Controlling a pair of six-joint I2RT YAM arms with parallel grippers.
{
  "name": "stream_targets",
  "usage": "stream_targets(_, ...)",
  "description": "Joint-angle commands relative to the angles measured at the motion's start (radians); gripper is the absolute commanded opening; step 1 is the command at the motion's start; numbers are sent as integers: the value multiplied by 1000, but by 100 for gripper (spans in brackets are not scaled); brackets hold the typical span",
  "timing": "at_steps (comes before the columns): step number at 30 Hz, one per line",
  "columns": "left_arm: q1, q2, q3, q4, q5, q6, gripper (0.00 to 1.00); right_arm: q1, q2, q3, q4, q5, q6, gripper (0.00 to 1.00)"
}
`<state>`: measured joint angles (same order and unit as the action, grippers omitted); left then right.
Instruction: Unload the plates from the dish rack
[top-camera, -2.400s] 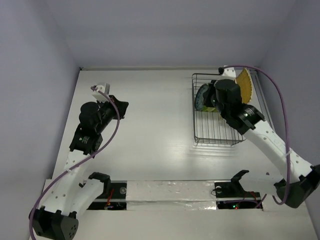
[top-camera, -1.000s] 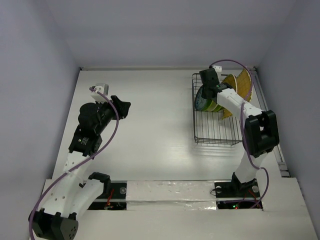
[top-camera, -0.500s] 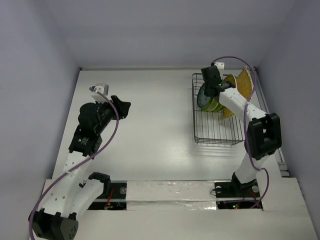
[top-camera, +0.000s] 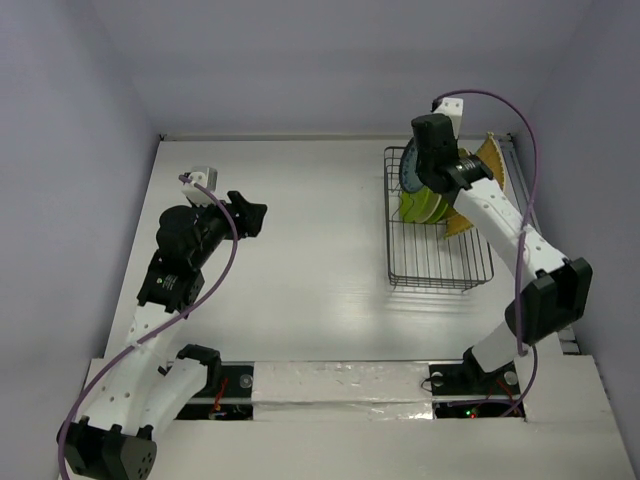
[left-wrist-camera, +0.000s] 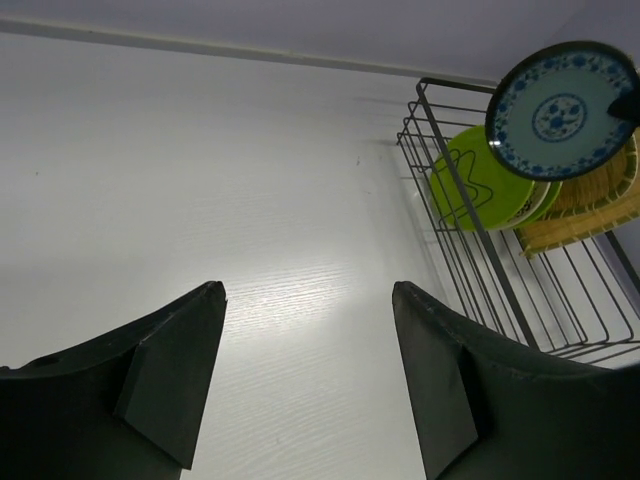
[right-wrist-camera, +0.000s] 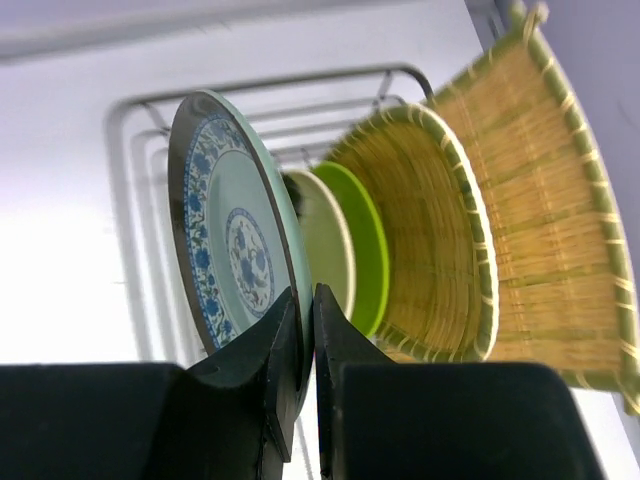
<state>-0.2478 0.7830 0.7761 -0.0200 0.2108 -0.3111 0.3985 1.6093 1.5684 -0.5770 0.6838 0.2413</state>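
The right gripper (right-wrist-camera: 305, 335) pinched the teal plate (right-wrist-camera: 235, 260) by its rim, upright, apparently just above the rack (top-camera: 435, 262) at upper right, so it could come clear. The left gripper (left-wrist-camera: 308, 370) hung spread and empty.

Right tool (right-wrist-camera: 305, 300) now clamped on rim of teal patterned plate (left-wrist-camera: 562, 110), plate raised out of dish rack (top-camera: 389, 240), lime green plate (left-wrist-camera: 478, 182) behind it now uncovered, right arm (top-camera: 500, 225) elbow swung out rightward, forearm straightened.

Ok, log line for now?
right fingers: shut on teal plate | left fingers: open, empty | dish rack: green plate, woven plates
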Motion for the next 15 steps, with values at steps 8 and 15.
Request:
stream_targets(8,-2,-25,-1,28,-16,9,44,221,-48,67,152,-283,105,0)
stream_targets(15,-2,-36,3,22,-57,9,16,347,248,183,297,-469,256,0)
